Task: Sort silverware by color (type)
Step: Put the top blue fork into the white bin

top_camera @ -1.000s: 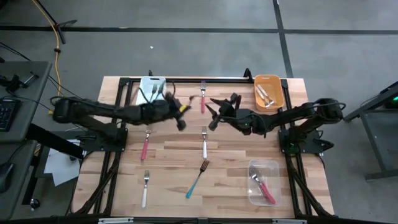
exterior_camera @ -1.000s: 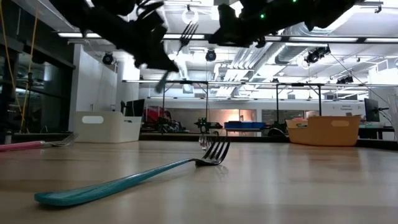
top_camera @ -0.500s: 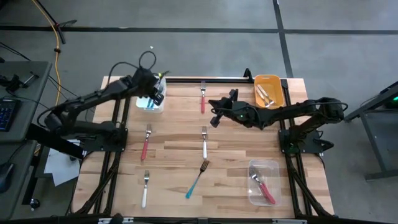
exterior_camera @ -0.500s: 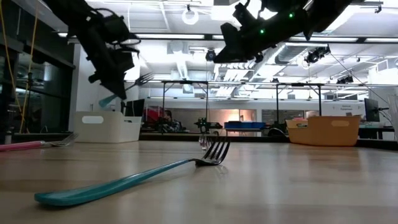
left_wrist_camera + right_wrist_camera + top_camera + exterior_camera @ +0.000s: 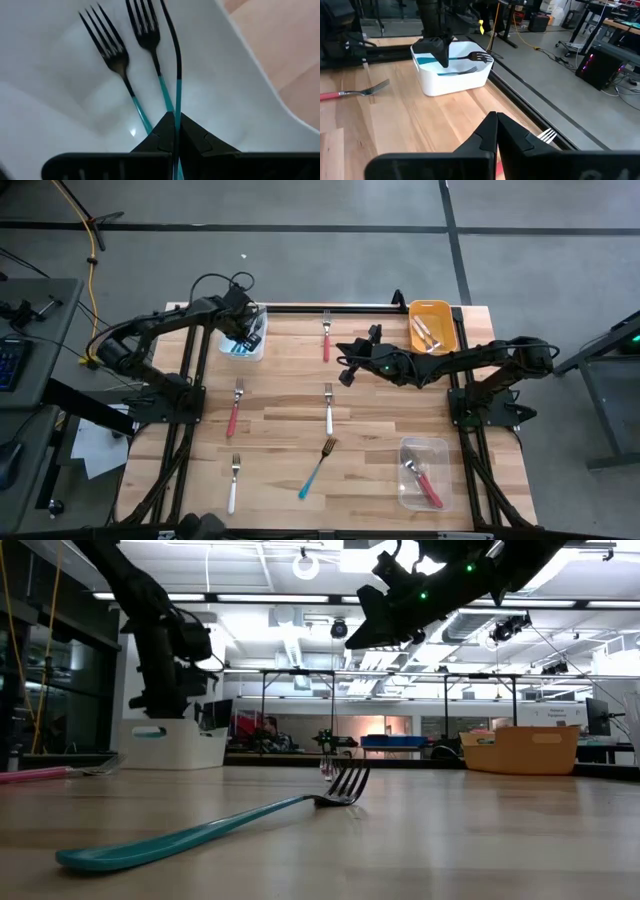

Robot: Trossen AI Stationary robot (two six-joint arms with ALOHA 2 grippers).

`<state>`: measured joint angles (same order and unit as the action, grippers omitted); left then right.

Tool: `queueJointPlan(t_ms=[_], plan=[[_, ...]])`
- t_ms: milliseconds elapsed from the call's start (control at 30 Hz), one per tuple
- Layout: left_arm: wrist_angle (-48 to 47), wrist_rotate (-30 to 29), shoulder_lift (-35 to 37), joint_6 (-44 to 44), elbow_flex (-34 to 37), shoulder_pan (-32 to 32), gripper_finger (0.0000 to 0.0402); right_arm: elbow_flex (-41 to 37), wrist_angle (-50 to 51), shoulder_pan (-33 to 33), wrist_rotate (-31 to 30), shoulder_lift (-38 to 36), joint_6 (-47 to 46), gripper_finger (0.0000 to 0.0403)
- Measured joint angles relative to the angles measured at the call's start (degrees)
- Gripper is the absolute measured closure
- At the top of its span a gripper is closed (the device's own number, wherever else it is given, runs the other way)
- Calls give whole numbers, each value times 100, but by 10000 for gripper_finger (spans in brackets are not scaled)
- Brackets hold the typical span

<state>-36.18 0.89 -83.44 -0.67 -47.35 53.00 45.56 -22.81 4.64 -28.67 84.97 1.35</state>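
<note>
Since a second ago the left arm has swung from mid-table to the far left corner, and its left gripper [image 5: 244, 332] now hangs over the white bin [image 5: 258, 350], fingers pinched shut on a teal fork [image 5: 176, 75] held edge-on above two teal forks [image 5: 150, 55] already lying inside. Meanwhile the right gripper [image 5: 345, 360] has barely shifted; it hovers above the table's middle, toward the far edge, fingers closed on nothing.

On the wooden table [image 5: 380, 430] the rest of the silverware lies scattered and well apart. A red fork [image 5: 325, 337] sits near the far edge. Another red fork [image 5: 235, 408] lies on the left side, and a white fork [image 5: 328, 409] lies in the centre. A second teal fork [image 5: 318, 468] rests toward the near edge. A white fork [image 5: 233, 484] is by the near left corner. An orange bin [image 5: 443, 328] at the far right corner holds a couple of forks, and a clear bin [image 5: 412, 450] near the near right corner holds red ones.

These forks look light and stiff, with smooth plastic handles likely to slip. Pinching mid-handle seems safest, since each lies flat on the wood. Nothing crowds the loose forks. The black frame rail [image 5: 300, 307] along the far edge sits just beside the far red fork and could hinder an approach.
</note>
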Motion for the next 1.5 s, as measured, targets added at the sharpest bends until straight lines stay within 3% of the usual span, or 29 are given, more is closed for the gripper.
queueJointPlan(t_ms=[200, 367, 633, 767, 1067, 1267, 1500], plan=[[47, 76, -201, -18, 0, 63, 397, 0, 49, -2, 0, 0, 2, 402], [60, 9, -107, -131, 0, 52, 369, 0, 104, -1, -1, 0, 10, 402], [74, -12, 388, -23, 0, 52, 317, 0, 178, 0, -2, 0, 10, 402], [104, -40, 855, -2, 0, -39, 309, 0, 280, -2, -4, 2, 11, 402], [1049, 3, 1852, 189, 415, -739, 351, 0, 336, -1, -7, 2, -38, 402], [1620, 18, 1431, 144, 868, -675, 396, 2, 333, 24, -4, 2, -129, 402], [2149, 36, 561, 9, 927, -449, 401, 11, 333, 24, -4, 4, -141, 402]])
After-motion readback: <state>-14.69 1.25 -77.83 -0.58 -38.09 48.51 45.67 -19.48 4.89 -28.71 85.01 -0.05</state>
